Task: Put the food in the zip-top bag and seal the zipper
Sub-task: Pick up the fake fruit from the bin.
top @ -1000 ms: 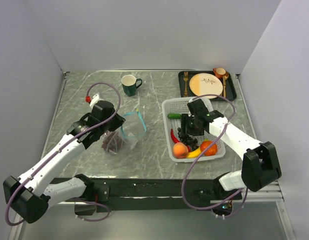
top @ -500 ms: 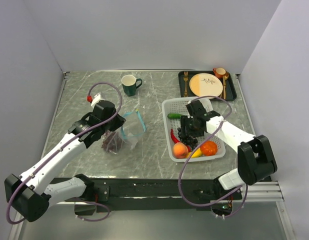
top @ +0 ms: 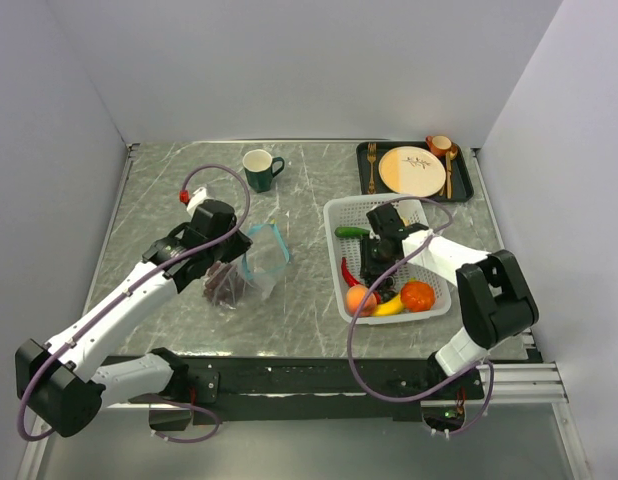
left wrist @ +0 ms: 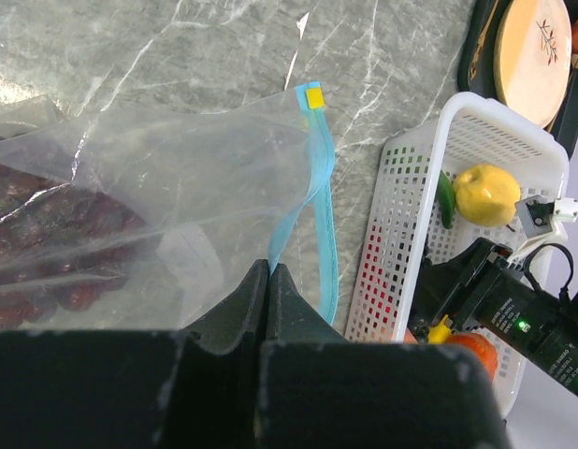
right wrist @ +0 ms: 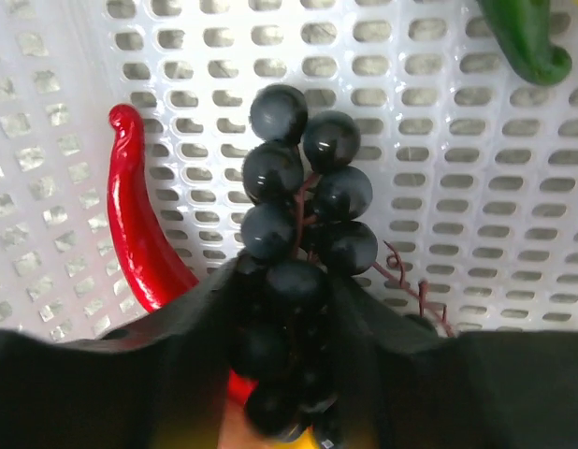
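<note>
Grape bunch [right wrist: 298,234]: seen in the mesh basket [right wrist: 439,140], beside the red chili [right wrist: 139,224].
Right gripper [right wrist: 284,374]: closing around it.
Left gripper [left wrist: 268,281]: pinched on the zip-top bag [left wrist: 195,178] mouth.
Lift: best kept vertical, chili undisturbed.

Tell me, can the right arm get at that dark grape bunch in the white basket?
Most likely yes. The right hand is down in the basket, its fingers closing in on both sides of the grape bunch. Nothing covers the bunch; the red chili only lies beside it.
</note>
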Tool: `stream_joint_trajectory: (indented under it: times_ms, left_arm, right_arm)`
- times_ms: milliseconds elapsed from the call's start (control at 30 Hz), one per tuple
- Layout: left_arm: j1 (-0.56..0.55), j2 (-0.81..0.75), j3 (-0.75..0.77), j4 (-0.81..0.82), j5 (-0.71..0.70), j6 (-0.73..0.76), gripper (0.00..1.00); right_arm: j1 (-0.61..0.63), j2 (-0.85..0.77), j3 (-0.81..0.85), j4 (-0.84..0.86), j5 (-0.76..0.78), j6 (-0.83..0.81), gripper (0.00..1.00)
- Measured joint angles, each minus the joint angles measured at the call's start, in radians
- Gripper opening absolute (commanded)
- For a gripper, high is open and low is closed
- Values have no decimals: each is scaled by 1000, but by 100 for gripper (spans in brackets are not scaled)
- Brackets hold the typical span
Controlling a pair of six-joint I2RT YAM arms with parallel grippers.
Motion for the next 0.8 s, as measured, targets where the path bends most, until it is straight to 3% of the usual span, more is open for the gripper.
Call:
stream_joint_trajectory:
  times_ms: [167,633,800]
  left_arm:
    - [0,0,0,0,-3,0,1]
    - [0,10,5,-14,-3,1,1]
    - [0,10,5,-14,-2,1,1]
  right_arm:
    - [0,-2,0,15,-1,13,29]
    - [-4,-319,-20,90,54,47,25]
    - [-5,-357,-16,99,-38,92,25]
